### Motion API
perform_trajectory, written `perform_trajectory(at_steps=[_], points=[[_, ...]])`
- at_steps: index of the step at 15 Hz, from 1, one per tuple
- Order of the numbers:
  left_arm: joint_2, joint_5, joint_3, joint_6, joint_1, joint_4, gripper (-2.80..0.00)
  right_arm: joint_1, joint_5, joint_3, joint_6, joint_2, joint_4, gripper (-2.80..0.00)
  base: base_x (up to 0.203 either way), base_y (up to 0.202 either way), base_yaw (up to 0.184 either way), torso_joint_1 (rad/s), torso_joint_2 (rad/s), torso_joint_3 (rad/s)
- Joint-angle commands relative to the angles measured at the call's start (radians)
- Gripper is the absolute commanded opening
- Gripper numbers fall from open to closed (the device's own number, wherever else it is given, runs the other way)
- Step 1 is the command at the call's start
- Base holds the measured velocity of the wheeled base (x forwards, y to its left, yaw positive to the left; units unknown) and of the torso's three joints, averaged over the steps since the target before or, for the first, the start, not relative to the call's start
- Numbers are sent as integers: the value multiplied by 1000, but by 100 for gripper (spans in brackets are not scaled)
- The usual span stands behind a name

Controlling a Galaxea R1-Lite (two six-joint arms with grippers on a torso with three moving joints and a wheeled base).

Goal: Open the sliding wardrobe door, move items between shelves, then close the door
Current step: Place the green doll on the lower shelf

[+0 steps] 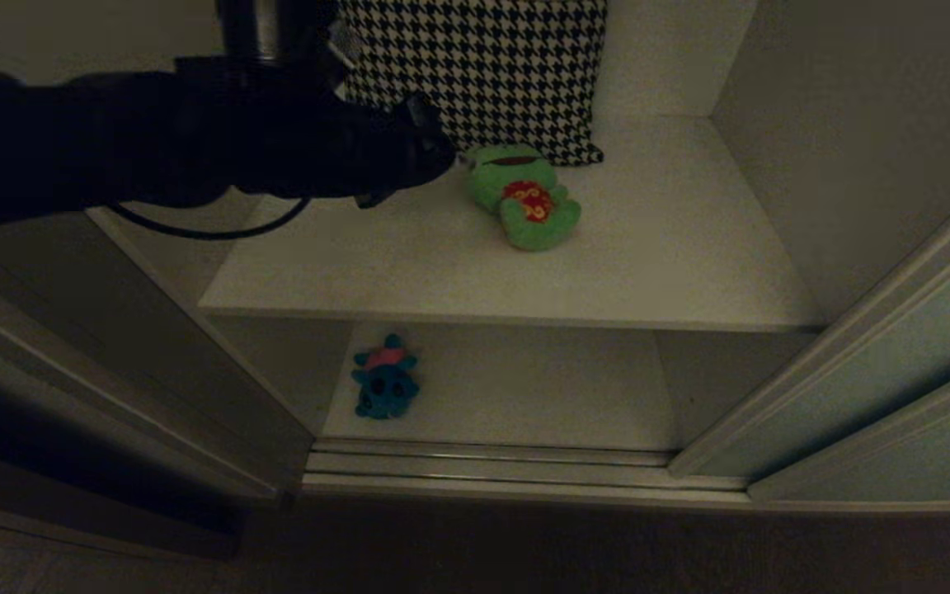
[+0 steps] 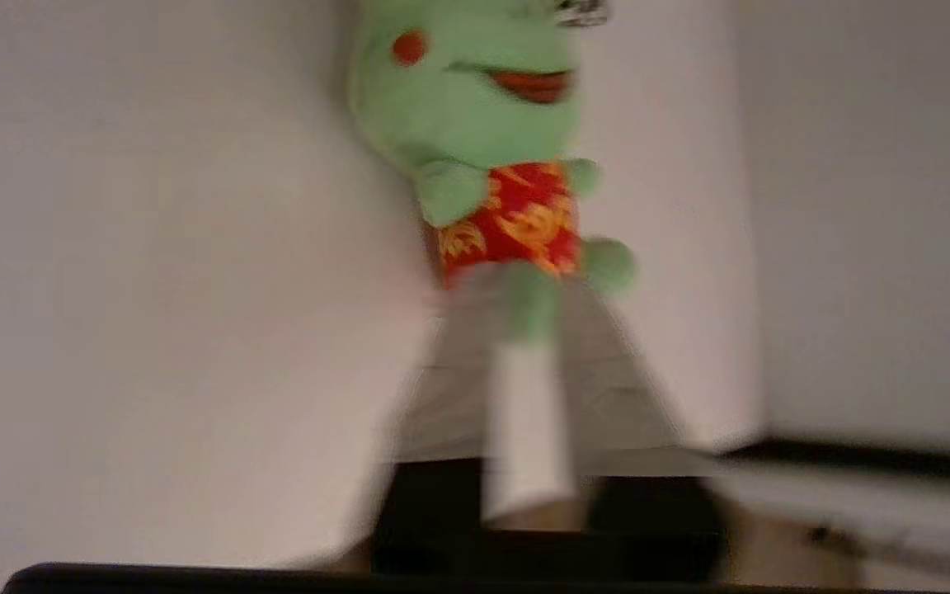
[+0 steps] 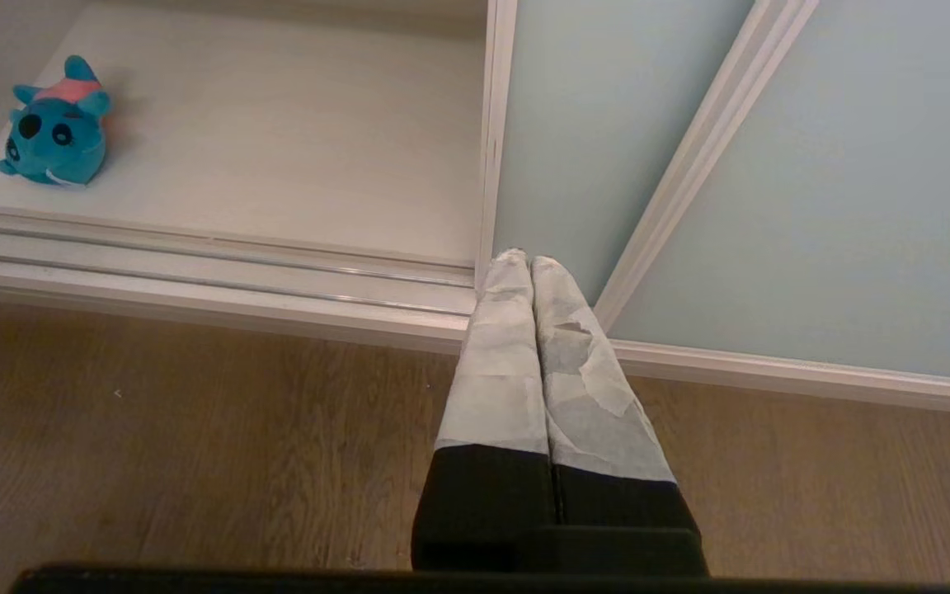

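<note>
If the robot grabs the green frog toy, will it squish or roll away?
The bright green plush frog with the red chest patch looks soft and stuffed, so it would probably squish, and its limbs flop. It lies flat on the white upper shelf, so it likely will not roll. It is probably light.

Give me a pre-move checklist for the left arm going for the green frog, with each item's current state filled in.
1. Sliding wardrobe door pushed aside, opening clear: ok.
2. Green frog lying free on the upper shelf, its head against the houndstooth cushion: ok.
3. Left gripper lined up with the frog's lower end, fingers a little apart: ok.
4. Gripper wide enough to take the frog: cannot tell.
5. Teal-blue toy on the lower shelf, clear of the reach: ok.
6. Right gripper shut and held back from the floor track, out of the way: ok.
</note>
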Motion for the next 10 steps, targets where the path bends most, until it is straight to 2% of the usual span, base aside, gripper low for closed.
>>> perform_trajectory(at_steps=[1,3,4,10], points=[[120,24,-46,-59,-36,-21,0,0,0,0,0,-2,0,-280,0,0,0,0,0,0],[145,24,-48,-167,-55,-67,0,0,0,-1,0,-3,-1,-280,0,0,0,0,0,0],[159,22,-48,-193,-60,-97,0,1,0,-1,0,-2,0,-280,0,0,0,0,0,0],[242,5,-50,-204,-64,-190,0,0,0,-1,0,-3,0,-280,0,0,0,0,0,0]])
